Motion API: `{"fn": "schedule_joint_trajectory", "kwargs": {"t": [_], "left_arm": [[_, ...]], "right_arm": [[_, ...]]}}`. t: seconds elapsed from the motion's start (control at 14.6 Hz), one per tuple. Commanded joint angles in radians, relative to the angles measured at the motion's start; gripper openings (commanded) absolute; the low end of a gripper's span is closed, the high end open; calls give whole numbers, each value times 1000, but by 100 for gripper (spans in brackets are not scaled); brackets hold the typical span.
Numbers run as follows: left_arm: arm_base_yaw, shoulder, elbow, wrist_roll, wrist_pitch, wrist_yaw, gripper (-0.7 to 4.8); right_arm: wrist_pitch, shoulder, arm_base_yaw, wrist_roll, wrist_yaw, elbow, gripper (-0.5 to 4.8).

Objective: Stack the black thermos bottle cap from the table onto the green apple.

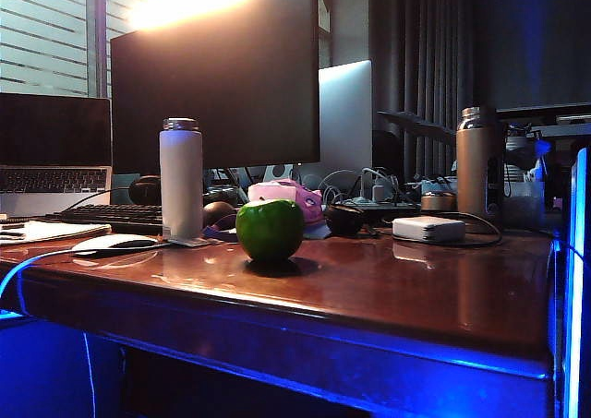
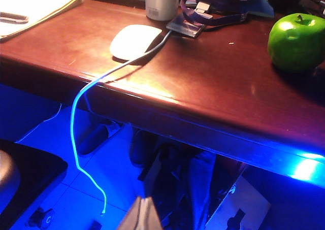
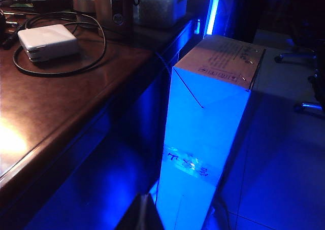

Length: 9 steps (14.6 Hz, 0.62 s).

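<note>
Exterior view: neither pincer appears here. The green apple [image 1: 270, 230] sits on the table [image 1: 388, 298], near its front edge. A white bottle [image 1: 181, 178] stands upright just behind and to one side of it, a pink object [image 1: 288, 197] lies behind it, and a small dark rounded thing [image 1: 343, 220] that may be the black thermos bottle cap rests further back; it is too dim to be sure. A bronze bottle [image 1: 478, 164] stands upright far off on the other side, with a white power adapter [image 1: 428, 229] lying near its foot.

Left wrist view: the left pincer [image 2: 143, 215] shows only as a pale tip, above table level and out in front of the table's edge, and I cannot tell whether it is open or closed. The apple lies well away from it on the table top, and a white mouse [image 2: 134, 41] sits well apart from the apple.

Right wrist view: the right pincer [image 3: 141, 214] is a dark tip, closed and holding nothing, above table level, out by the table's corner. A tall cardboard box [image 3: 205, 133] stands on the floor just beyond it. The adapter, ringed by its cable, lies far off on the table.
</note>
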Motion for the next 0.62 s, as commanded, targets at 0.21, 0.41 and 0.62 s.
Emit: {"fn": "schedule_joint_trajectory", "kwargs": {"t": [0.21, 0.41, 0.62], "left_arm": [[1, -3, -8, 0, -3, -3, -3], [0, -3, -3, -95, 113, 3, -2], [0, -2, 148, -269, 235, -40, 67]], "right_arm": [[7, -1, 0, -3, 2, -4, -5], [7, -1, 0, -3, 2, -4, -5], [17, -1, 1, 1, -7, -4, -5]]}}
